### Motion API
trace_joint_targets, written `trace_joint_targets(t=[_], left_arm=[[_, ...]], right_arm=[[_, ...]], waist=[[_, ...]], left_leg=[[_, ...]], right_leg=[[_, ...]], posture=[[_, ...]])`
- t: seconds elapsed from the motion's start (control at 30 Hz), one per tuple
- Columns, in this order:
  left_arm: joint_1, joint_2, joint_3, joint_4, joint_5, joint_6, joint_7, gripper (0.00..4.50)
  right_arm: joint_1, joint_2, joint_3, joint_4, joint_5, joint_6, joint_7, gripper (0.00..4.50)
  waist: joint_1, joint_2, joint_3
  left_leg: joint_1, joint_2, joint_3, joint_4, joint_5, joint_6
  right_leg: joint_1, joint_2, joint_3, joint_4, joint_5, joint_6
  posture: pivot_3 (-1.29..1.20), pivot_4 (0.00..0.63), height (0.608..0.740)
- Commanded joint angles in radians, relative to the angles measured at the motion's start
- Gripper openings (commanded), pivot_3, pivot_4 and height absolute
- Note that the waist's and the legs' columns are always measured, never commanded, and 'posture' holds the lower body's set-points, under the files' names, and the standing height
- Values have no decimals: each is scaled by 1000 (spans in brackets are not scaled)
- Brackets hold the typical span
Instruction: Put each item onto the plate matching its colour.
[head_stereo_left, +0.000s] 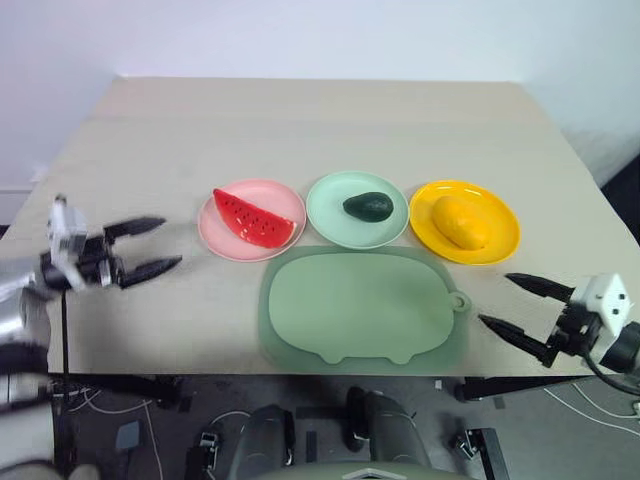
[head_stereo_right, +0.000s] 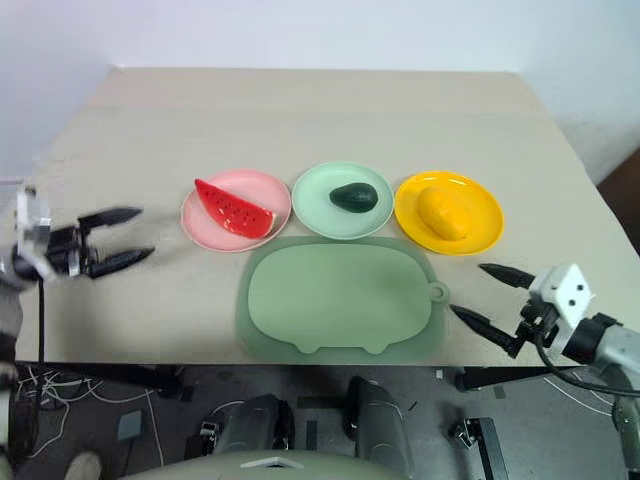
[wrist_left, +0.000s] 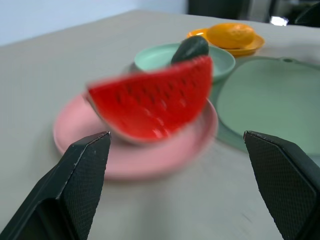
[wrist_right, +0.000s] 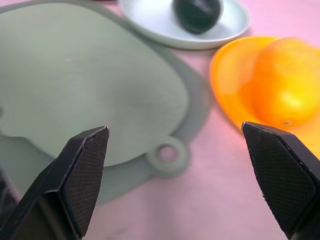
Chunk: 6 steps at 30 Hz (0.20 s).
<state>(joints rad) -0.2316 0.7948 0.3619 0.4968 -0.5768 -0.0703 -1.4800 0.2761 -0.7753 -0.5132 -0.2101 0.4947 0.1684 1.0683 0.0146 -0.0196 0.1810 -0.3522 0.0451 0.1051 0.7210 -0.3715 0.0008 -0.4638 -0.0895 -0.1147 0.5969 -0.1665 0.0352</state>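
One watermelon wedge (head_stereo_left: 254, 219), tip up-left.

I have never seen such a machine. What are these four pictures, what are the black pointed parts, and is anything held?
A two-armed robot stands at a table. Two pictures come from its head, two from cameras on its wrists. The black points are its left gripper and right gripper, both open and empty. On the table: a watermelon wedge on a pink plate, an avocado on a green plate, a mango on a yellow plate, and a green mat.
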Motion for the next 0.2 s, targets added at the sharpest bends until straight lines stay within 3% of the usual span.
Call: trace_joint_targets(t=[0.03,0.2], left_arm=[[142,-51,99,-195,-47,-4,105,4458],[260,-166,146,-249,-39,-79,215,4458]], right_arm=[[-9,-24,-60,38,19,-19,14,4500],[4,-22,-88,88,15,-45,36,4500]], waist=[[6,0,0],[25,1,-1]], left_leg=[[0,0,0,0,0,1],[2,0,0,0,0,0]], right_leg=[[0,0,0,0,0,0],[2,0,0,-1,-2,-3]], posture=[[0,150,733],[0,150,733]])
